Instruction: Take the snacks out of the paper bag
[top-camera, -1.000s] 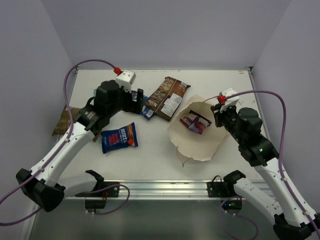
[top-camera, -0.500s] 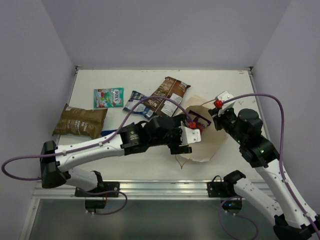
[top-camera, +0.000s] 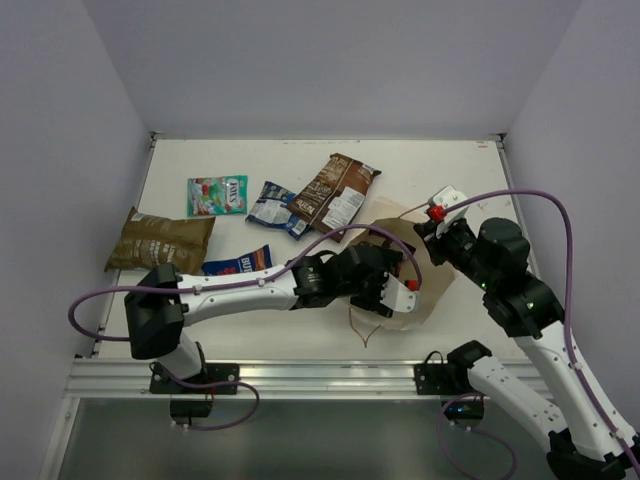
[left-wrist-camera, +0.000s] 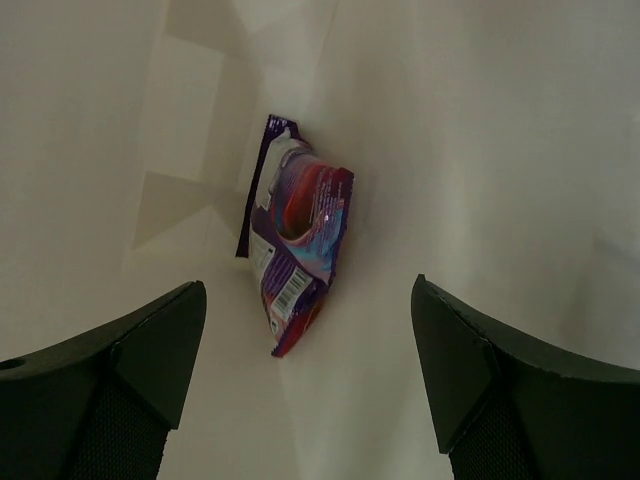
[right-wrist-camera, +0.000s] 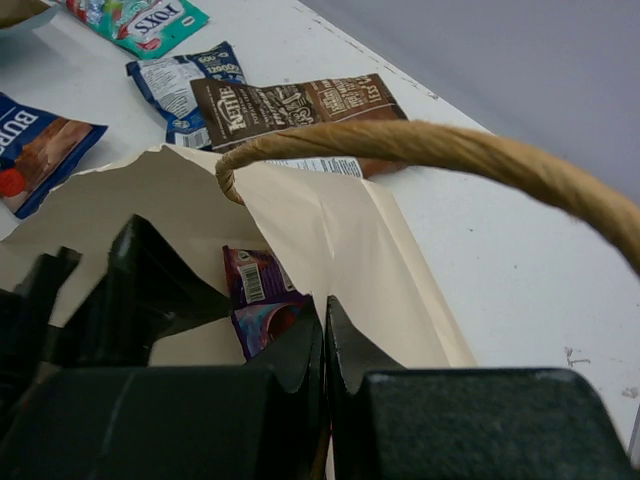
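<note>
From above, the mouth of the tall cream paper bag (top-camera: 432, 288), lying on the white bench (top-camera: 450, 170) close to the front edge and filled by the left gripper (left-wrist-camera: 308, 310); part of the inside. From the left wrist, deep within, the purple foil packet (left-wrist-camera: 295, 245), resting on the pale bag wall, long axis running away from the camera and leaning slightly left, barcode end nearer. Jaws spread wide either side of it, touching nothing, bare paper all round. From the right wrist, the right gripper (right-wrist-camera: 323, 345), jaws together, pinching the bag's rim beneath the brown cord handle (right-wrist-camera: 450, 150). Out on open bench behind and left of the bag: dark brown-white packet (top-camera: 335, 195), blue-white packet (top-camera: 275, 208), green-red packet (top-camera: 217, 195), olive-brown packet (top-camera: 160, 242), and blue-red packet (top-camera: 237, 265), partly hidden under the left arm.
</note>
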